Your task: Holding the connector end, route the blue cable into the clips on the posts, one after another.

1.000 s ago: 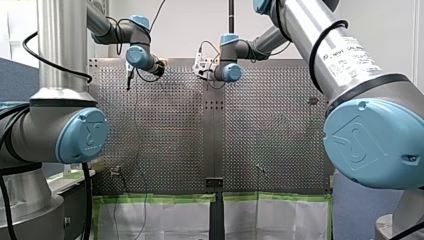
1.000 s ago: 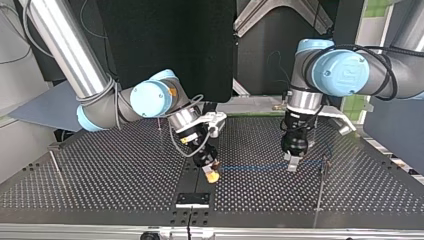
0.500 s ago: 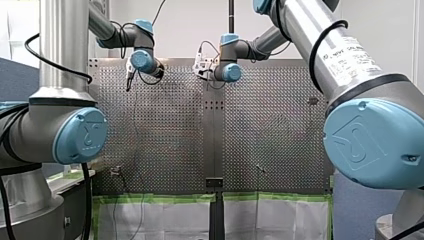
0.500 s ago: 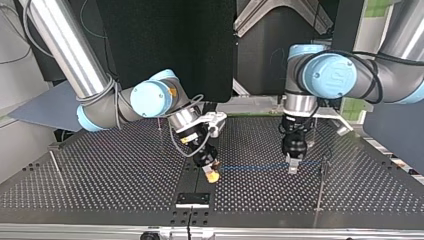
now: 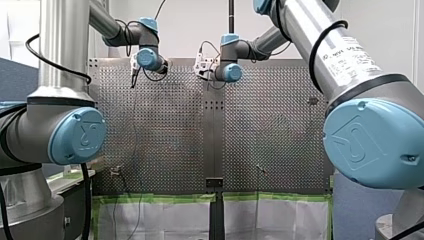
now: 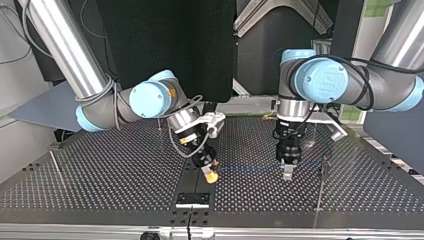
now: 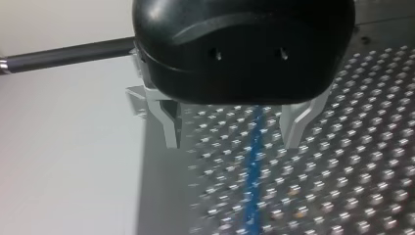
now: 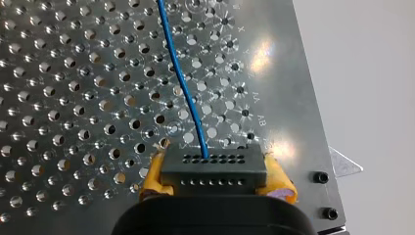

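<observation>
blue cable [image 8: 180, 78] | connector [image 8: 214, 166] in right hand [image 8: 215, 180] | left hand [image 7: 232, 128] spread above

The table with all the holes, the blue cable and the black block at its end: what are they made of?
The table looks like bare metal, semi-glossy: light glints around its holes. The blue cable seems plastic-sheathed, smooth with a slight sheen. The connector, that black block, is probably moulded plastic, matt, with rows of small holes.
</observation>
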Controlling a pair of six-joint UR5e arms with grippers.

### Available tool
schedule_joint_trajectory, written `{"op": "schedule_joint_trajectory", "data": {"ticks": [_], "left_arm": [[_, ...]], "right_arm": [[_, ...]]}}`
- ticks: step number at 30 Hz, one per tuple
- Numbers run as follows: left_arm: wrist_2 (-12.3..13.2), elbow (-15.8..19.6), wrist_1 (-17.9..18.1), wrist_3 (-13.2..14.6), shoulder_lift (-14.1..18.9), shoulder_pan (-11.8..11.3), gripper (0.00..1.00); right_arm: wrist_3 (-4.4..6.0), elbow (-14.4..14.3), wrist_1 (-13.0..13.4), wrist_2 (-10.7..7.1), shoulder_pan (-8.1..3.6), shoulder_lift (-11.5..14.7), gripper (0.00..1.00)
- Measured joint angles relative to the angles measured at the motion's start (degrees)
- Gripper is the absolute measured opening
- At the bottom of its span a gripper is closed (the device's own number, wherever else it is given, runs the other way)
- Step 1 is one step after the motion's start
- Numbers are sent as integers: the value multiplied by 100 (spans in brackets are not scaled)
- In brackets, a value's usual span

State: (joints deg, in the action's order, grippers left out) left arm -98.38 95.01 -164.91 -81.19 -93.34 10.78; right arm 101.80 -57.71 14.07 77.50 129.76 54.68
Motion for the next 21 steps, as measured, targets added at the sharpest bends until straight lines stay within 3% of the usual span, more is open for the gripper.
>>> {"op": "schedule_joint_trajectory", "data": {"ticks": [7,21], "left_arm": [[-117,-2,-94,86,-221,63,100],[-172,-34,-109,112,-199,74,100]], "right_arm": [[0,0,0,-6,-27,0,0],[-12,0,-6,-21,-57,-4,0]]}}
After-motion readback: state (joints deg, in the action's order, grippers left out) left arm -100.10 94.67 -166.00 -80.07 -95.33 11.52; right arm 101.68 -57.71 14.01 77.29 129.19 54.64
